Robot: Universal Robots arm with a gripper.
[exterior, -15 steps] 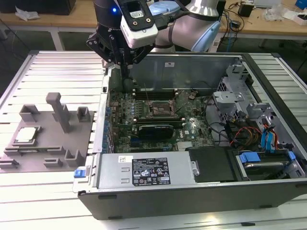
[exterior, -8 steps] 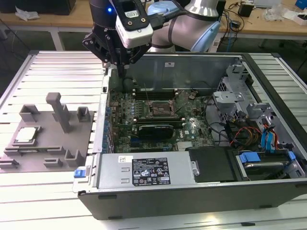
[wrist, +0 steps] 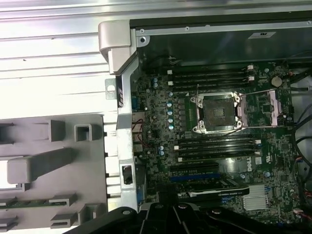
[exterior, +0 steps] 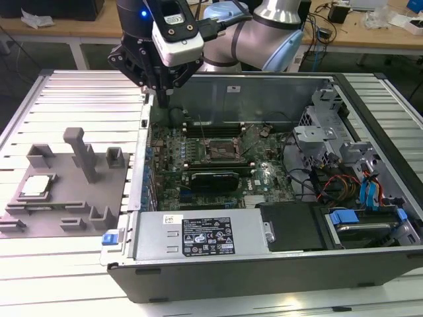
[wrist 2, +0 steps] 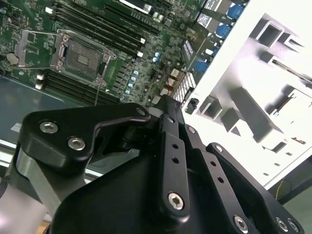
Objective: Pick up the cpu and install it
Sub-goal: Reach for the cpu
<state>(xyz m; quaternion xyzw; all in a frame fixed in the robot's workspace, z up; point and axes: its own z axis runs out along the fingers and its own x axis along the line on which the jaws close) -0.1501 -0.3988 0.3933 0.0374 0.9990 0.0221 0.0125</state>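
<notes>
One cpu (exterior: 36,187) in a recess at the grey fixture (exterior: 66,198) edge, open case (exterior: 264,281) holding open socket (exterior: 221,150), printed label (exterior: 207,236) on power supply (exterior: 151,243), end effector (exterior: 161,99) narrow, empty

This is a robotics lab or engineering workshop rather than a home or office. A robot arm (exterior: 271,36) hangs over a desktop computer case (exterior: 264,271) that lies on its side with the panel off, its motherboard (wrist: 161,122) bare. The case sits on a table (exterior: 73,92) of ribbed aluminium bars, beside a grey plastic fixture (exterior: 66,191) with blocks and slots, where a loose cpu (exterior: 36,187) lies. Behind, in the exterior view, wooden workbenches (exterior: 383,39) carry cables (exterior: 324,20) and small bits of electronic gear.
</notes>
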